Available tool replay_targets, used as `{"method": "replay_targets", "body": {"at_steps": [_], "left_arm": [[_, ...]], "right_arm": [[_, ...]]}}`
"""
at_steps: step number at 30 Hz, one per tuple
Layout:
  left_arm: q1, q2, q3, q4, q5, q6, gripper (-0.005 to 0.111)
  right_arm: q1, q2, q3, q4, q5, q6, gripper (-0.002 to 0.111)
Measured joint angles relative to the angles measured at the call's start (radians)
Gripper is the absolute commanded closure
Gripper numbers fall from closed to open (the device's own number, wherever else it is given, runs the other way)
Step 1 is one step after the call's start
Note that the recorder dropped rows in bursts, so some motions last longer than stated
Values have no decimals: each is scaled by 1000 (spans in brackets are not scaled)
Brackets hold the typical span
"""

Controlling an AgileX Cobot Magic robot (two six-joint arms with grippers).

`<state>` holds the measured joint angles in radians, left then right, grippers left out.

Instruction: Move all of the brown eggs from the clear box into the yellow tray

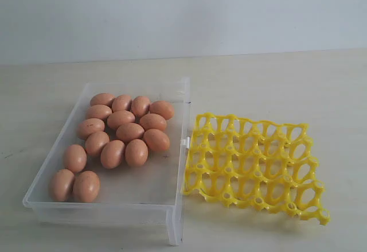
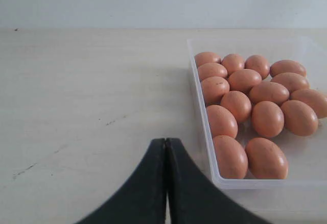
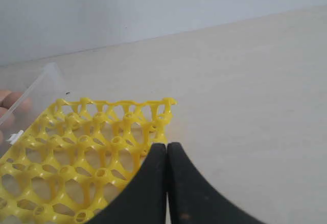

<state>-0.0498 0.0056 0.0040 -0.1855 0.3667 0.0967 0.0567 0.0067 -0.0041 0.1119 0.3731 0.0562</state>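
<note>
Several brown eggs (image 1: 123, 131) lie clustered in the clear box (image 1: 172, 206) on the left of the exterior view, and they show too in the left wrist view as brown eggs (image 2: 250, 99) inside the clear box (image 2: 202, 117). The yellow tray (image 1: 252, 163) lies right of the box with all its cups bare. No arm shows in the exterior view. My left gripper (image 2: 166, 141) is shut and holds nothing, over bare table beside the box. My right gripper (image 3: 167, 146) is shut and holds nothing, at the edge of the yellow tray (image 3: 76, 147).
The pale wooden table (image 1: 287, 85) runs back to a white wall. The box's small latch (image 1: 186, 143) faces the tray. In the right wrist view, the box's corner (image 3: 43, 78) and the blurred edges of some eggs (image 3: 13, 101) show beyond the tray.
</note>
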Motion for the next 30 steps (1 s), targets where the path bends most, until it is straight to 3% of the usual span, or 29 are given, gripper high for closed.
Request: {"method": "replay_targets", "body": {"at_steps": [16, 21, 24, 30], "left_arm": [[0, 0, 0, 0, 0, 0, 107], [0, 0, 0, 0, 0, 0, 107], [0, 0, 0, 0, 0, 0, 107], [0, 0, 0, 0, 0, 0, 107]], "right_arm": [[0, 0, 0, 0, 0, 0, 108], [0, 0, -6, -42, -115, 0, 108], [0, -1, -75, -59, -82, 0, 108], [0, 124, -382, -152, 106, -2, 108]]}}
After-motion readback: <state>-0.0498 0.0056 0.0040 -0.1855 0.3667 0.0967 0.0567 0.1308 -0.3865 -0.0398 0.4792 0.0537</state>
